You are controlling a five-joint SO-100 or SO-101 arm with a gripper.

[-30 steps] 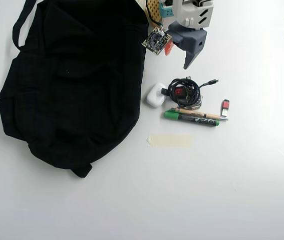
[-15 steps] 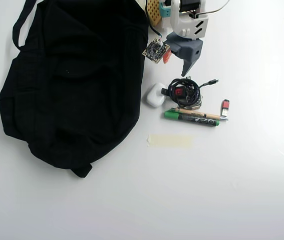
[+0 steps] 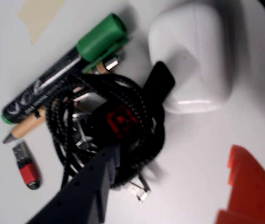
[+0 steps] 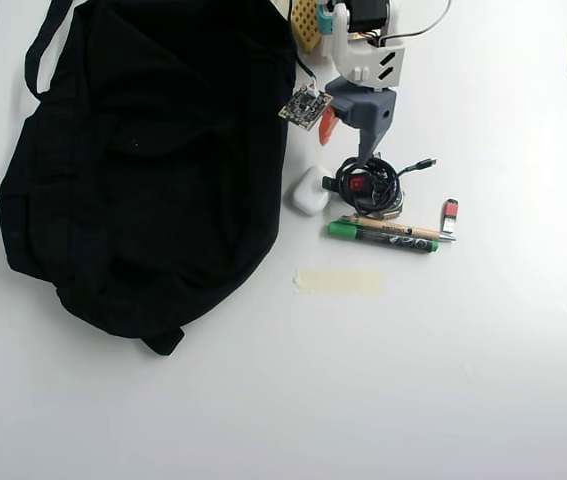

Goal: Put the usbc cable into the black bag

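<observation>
Coiled USB-C cable lay on the table beside white case, marker and black bag; gripper spread over it, grasp pending; next: close, lift, carry to bag.

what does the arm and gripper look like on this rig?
White printed arm in the overhead view, with a grey wrist section and a small bare circuit board hanging beside it on a thin cable. The gripper has one dark blue-black finger and one orange finger.
</observation>
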